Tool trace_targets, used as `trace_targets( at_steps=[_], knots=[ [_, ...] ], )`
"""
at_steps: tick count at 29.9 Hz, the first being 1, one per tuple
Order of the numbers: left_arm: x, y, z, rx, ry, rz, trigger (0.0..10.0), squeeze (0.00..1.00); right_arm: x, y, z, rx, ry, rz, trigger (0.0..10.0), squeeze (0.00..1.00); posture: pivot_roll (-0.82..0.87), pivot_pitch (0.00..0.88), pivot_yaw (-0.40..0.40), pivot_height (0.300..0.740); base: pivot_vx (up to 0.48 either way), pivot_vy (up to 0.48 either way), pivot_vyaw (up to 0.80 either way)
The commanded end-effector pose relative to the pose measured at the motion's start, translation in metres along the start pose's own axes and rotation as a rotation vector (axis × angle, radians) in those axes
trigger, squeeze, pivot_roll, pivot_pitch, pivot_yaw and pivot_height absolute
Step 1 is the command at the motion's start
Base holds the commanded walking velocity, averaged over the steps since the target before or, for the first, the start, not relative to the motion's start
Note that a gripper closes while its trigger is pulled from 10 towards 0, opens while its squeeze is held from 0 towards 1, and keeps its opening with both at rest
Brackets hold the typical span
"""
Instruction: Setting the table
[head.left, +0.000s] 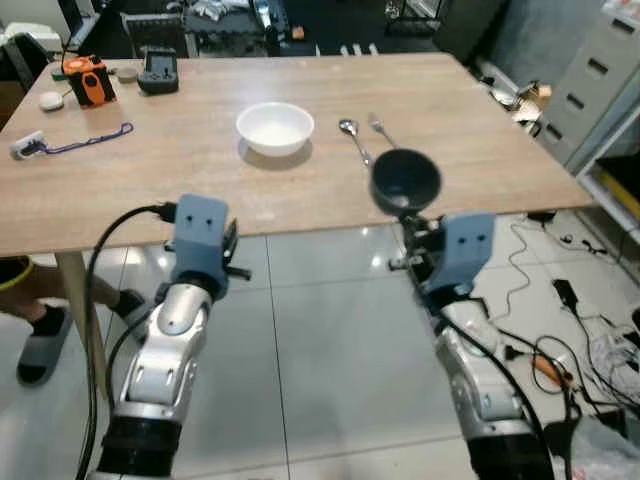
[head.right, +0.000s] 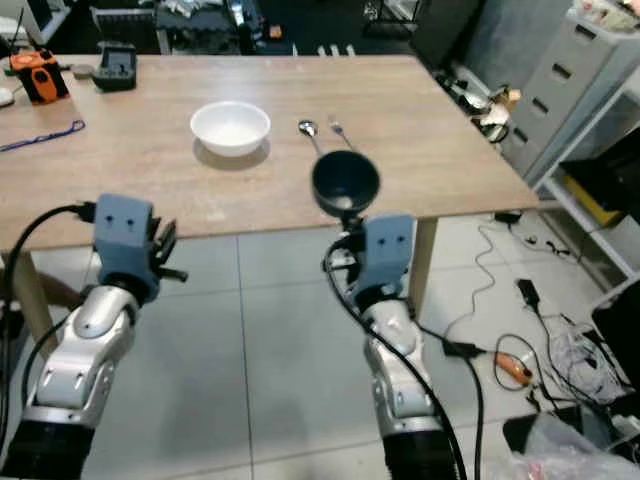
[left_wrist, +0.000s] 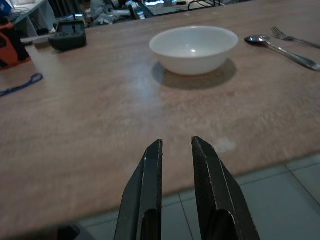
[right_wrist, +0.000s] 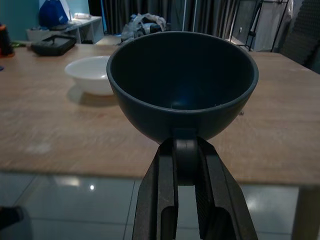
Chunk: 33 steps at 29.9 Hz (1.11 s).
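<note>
My right gripper (right_wrist: 185, 146) is shut on the handle of a dark round bowl (head.left: 405, 180), which it holds upright just above the front edge of the wooden table (head.left: 150, 195). A white bowl (head.left: 275, 127) sits mid-table, farther back and to the left of the dark one. To its right lie a spoon (head.left: 353, 138) and a fork (head.left: 381, 129). My left gripper (left_wrist: 176, 145) hovers at the table's front edge, pointing toward the white bowl (left_wrist: 194, 48); its fingers stand nearly together with nothing between them.
At the far left of the table are an orange device (head.left: 88, 80), a black box (head.left: 158, 70), a blue lanyard (head.left: 90, 140) and a small white item (head.left: 50, 100). Cables (head.left: 560, 330) litter the tiled floor at right, near grey cabinets (head.left: 600, 70). A person's slippered foot (head.left: 42, 342) stands by the left table leg.
</note>
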<state>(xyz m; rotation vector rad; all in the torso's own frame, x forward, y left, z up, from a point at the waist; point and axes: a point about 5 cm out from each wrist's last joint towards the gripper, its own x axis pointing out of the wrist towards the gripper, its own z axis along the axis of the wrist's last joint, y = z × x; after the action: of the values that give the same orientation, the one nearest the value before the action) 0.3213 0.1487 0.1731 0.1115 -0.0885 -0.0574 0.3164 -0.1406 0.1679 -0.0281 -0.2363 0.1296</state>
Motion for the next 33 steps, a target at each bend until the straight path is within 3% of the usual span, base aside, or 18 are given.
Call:
trace_targets(
  at_steps=[1,21,28,33],
  knots=[
    [-0.001,-0.003,-0.003,0.007,0.009,-0.011,10.0,0.0,0.0,-0.003,-0.002,0.003,0.014,-0.013,10.0,0.0,0.0,0.042,0.051,0.74,0.48,0.0,0.0],
    [-0.002,-0.005,-0.004,0.008,0.004,-0.017,10.0,0.0,0.005,-0.001,0.001,-0.012,0.0,0.002,10.0,0.0,0.01,0.026,0.044,0.74,0.48,0.0,0.0],
    [-0.002,-0.004,-0.003,0.01,0.003,-0.015,10.0,0.0,0.008,-0.013,0.0,-0.027,0.007,-0.066,10.0,0.0,0.01,0.029,0.044,0.74,0.48,0.0,0.0],
    [-0.005,-0.008,0.0,0.008,-0.024,-0.051,10.0,0.0,0.007,-0.02,0.002,-0.026,0.0,-0.081,10.0,0.0,0.01,0.031,0.047,0.74,0.216,0.0,-0.67]
  ],
)
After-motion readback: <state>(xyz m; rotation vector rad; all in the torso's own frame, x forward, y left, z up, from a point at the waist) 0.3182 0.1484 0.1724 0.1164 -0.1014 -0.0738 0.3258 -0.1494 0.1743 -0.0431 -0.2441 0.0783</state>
